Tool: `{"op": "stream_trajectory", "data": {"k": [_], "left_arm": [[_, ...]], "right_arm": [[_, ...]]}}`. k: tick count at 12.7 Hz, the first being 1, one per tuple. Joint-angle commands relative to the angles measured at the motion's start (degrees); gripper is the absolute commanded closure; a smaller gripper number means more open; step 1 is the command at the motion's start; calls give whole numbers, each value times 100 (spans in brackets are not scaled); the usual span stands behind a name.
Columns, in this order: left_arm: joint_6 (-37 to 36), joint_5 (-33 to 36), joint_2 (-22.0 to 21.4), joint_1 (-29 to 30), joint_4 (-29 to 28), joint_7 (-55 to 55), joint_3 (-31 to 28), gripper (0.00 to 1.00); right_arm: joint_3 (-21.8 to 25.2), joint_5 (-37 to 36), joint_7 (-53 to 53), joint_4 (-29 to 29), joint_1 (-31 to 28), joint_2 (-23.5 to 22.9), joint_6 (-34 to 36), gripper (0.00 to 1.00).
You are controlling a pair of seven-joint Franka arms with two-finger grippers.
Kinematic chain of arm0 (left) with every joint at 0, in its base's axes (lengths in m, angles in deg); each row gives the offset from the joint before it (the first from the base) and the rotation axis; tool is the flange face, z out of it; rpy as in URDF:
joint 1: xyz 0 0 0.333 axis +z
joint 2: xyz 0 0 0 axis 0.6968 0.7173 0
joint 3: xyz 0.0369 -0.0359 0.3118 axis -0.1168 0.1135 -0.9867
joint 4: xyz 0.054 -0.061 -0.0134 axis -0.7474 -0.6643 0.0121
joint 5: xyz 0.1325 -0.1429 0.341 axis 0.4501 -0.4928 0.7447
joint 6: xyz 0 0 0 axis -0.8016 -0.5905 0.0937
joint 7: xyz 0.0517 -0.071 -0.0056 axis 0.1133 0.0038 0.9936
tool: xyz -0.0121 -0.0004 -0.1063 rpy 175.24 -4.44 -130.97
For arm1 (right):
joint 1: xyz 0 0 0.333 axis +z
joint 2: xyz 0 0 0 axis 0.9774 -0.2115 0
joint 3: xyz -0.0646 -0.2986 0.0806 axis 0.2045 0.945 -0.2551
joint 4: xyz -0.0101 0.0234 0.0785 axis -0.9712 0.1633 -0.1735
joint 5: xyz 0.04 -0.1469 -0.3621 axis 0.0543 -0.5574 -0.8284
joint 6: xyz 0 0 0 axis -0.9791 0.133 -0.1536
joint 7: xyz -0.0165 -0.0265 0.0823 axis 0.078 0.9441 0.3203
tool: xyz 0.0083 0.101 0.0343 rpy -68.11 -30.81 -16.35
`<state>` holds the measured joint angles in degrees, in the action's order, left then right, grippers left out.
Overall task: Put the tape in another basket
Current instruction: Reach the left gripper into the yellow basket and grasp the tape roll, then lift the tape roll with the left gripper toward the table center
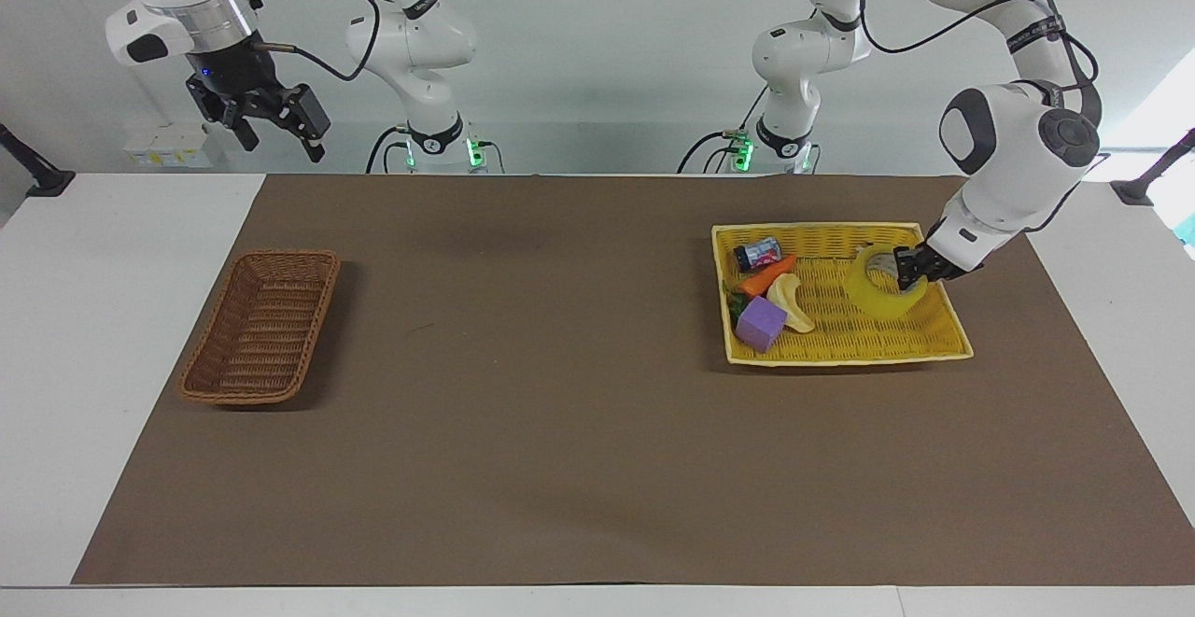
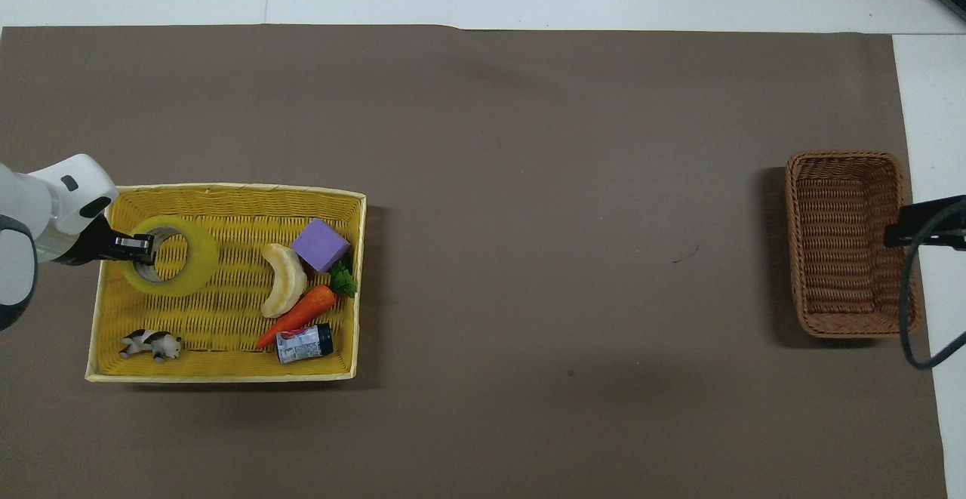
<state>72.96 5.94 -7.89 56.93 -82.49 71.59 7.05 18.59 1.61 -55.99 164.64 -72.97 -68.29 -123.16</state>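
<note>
Both arms were glossy white with grey joint caps; black cables looped along them down to 2 black grippers, green lights glowing at the bases.

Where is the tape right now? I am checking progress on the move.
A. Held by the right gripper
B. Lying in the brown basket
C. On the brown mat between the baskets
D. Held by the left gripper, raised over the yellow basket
D: the left gripper is shut on the tape, which hangs tilted, clear of the floor of the yellow basket.

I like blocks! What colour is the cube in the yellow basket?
The cube is purple, clearest from overhead.
</note>
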Motion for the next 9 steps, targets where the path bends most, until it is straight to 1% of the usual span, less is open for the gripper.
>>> {"op": "stream_trajectory", "data": {"k": [1, 2, 4, 5, 9], "left_arm": [[-241, -337, -235, -396, 39, 435, -50, 100], [-250, -469, -253, -606, 66, 802, -50, 100], [-250, -506, -253, -1089, 197, 1611, -50, 100], [-232, -515, -245, -1301, 250, 1893, -50, 100], [-171, -936, -227, -2232, 408, 2896, -50, 100]], "right_arm": [[-8, 122, -77, -60, -51, 1, 108, 0], [-8, 122, -77, -60, -51, 1, 108, 0], [-8, 122, -77, -60, -51, 1, 108, 0], [-8, 113, -77, -60, -51, 1, 108, 0], [-8, 122, -77, -60, -51, 1, 108, 0]]}}
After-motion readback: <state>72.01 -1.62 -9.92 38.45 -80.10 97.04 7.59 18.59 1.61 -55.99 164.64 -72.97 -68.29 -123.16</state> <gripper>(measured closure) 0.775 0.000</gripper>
